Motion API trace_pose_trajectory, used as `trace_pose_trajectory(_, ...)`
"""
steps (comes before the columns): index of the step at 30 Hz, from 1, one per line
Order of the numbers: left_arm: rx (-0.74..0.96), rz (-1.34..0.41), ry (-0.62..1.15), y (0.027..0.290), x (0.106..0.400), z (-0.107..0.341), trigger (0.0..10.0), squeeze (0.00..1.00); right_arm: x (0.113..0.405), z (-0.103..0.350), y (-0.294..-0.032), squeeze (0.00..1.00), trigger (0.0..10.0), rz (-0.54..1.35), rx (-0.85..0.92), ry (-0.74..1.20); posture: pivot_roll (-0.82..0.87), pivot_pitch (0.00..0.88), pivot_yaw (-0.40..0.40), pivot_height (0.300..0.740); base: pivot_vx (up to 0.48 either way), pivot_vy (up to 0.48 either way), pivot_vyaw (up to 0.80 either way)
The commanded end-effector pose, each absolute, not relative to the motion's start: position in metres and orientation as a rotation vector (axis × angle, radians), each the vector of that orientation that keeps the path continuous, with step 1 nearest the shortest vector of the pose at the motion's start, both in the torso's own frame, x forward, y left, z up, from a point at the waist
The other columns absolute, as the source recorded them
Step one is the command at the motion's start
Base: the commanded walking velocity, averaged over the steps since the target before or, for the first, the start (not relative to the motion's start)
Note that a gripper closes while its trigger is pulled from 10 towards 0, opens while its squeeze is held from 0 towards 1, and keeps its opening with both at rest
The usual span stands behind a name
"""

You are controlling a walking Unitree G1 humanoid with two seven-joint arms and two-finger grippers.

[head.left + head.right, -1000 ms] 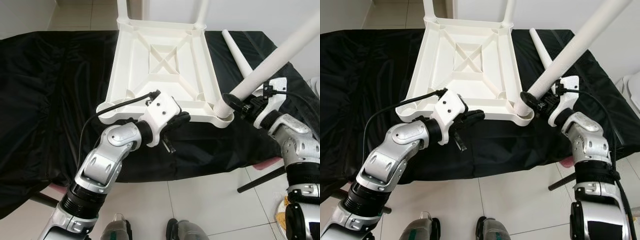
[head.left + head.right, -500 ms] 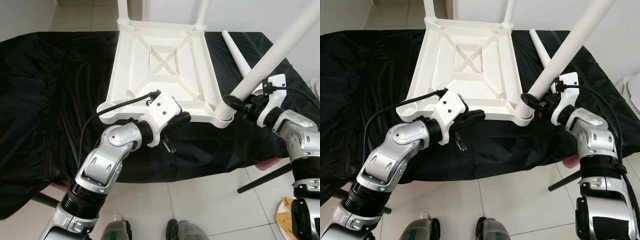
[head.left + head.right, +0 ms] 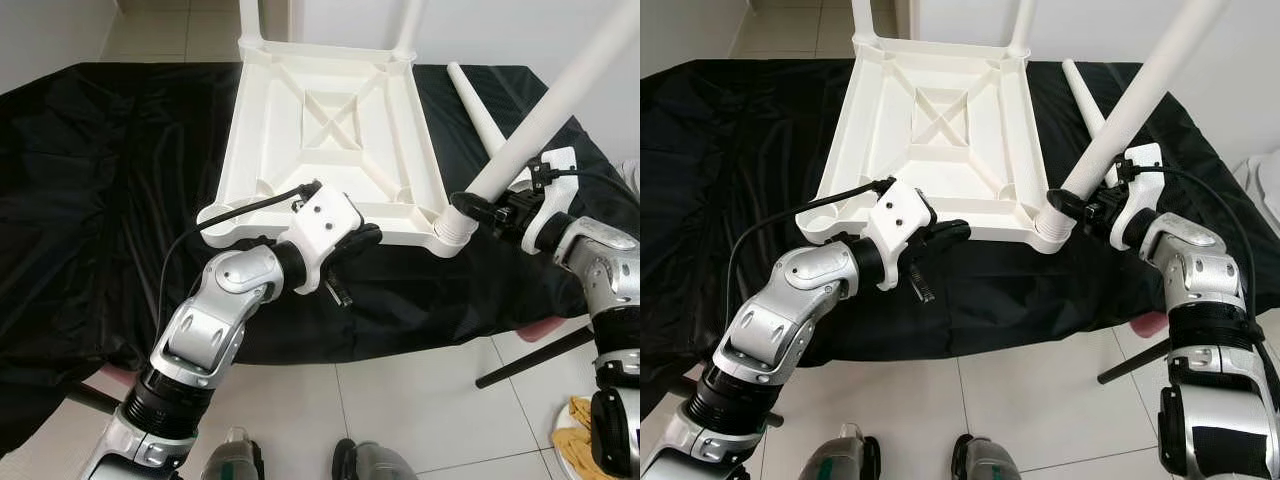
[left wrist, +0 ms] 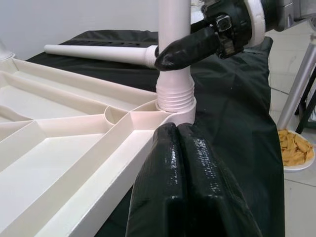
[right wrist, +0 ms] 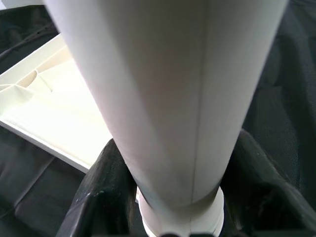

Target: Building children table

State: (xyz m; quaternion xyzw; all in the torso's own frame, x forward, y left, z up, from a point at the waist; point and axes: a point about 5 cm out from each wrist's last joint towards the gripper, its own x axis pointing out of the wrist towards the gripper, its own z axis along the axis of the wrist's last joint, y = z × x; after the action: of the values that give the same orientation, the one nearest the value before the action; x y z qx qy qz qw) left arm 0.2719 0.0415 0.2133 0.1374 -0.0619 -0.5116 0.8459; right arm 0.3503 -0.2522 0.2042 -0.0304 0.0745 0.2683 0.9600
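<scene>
Tabletop (image 3: 335,140) lies upside down on black cloth (image 3: 110,180), far legs cut off. Right gripper (image 3: 478,208) clamps the leg (image 3: 545,108) at its corner socket; left gripper (image 3: 362,238), fingers together, hovers by the near rim.

A big black cloth (image 3: 100,200) covers the surface and hangs over its near edge toward the tiled floor (image 3: 420,400). A white table top (image 3: 335,140) lies upside down on the cloth. A loose white leg (image 3: 478,110) lies flat on the cloth just beside it.
</scene>
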Motion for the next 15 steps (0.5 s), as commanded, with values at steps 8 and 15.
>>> trace_pose_trajectory(8, 0.286, -1.053, -0.136, 0.040, 0.270, 0.214, 10.0, 0.00, 0.357, 0.165, -0.237, 0.00, 10.0, 0.461, 0.024, 0.264, 0.08, 0.106, -0.034, 0.740, 0.000, 0.000, 0.00)
trace_pose_trajectory(15, 0.285, -1.055, -0.137, 0.039, 0.269, 0.214, 10.0, 0.00, 0.366, 0.161, -0.231, 0.00, 10.0, 0.405, 0.046, 0.262, 0.08, 0.103, -0.035, 0.740, 0.000, 0.000, 0.00)
